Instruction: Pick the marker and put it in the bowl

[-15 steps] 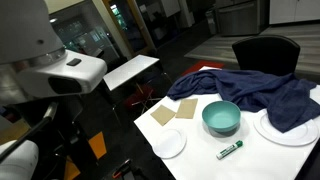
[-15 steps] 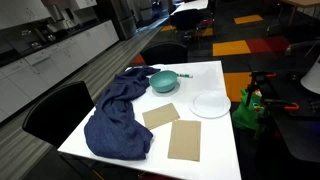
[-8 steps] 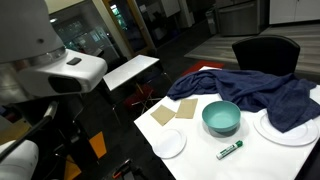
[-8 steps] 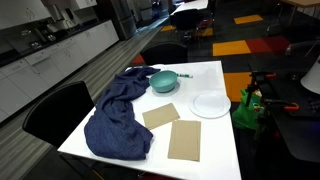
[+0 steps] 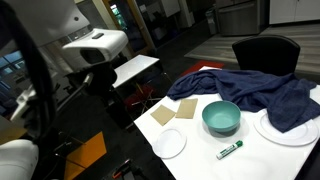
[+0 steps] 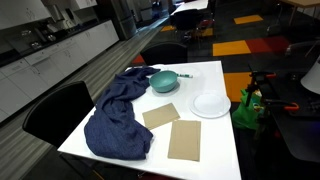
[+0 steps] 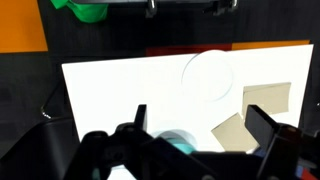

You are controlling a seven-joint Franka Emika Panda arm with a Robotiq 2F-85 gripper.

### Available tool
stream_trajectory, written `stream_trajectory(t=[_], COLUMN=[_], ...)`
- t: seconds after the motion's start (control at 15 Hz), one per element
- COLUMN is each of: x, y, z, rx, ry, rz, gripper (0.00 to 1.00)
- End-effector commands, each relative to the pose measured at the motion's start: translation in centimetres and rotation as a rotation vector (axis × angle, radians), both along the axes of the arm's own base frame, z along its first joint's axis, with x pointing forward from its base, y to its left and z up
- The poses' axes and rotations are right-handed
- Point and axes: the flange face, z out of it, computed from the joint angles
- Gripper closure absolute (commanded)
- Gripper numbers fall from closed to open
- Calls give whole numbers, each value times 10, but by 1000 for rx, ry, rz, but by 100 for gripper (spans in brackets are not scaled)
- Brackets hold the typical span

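The green marker with its white band lies on the white table near the front edge, just beside the teal bowl. Both also show in an exterior view, the marker lying just past the bowl. In the wrist view my gripper is open and empty, high above the table, with its dark fingers spread wide. A part of the bowl shows behind the gripper body. The marker is hidden in the wrist view.
A dark blue cloth covers one side of the table. Two cardboard squares and a white plate lie beside the bowl. A small plate and a larger plate flank it. A green object stands off the table.
The robot's white arm section has risen and shifted towards the table in an exterior view. The marker, bowl and plates have not moved.
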Motion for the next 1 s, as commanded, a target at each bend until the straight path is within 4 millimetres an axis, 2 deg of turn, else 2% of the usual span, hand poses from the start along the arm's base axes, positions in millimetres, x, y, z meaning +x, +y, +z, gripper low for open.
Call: stream_trajectory(t=[0.0, 0.27, 0.47, 0.67, 0.93], x=[38, 76, 97, 114, 138], y=[12, 5, -17, -34, -41], z=[-22, -55, -88, -120, -163], rx=[-63, -103, -128, -135, -154], ry=[-75, -131, -135, -131, -122], rz=[-162, -309, -362, -383, -366], gripper=[0, 0, 0, 0, 0])
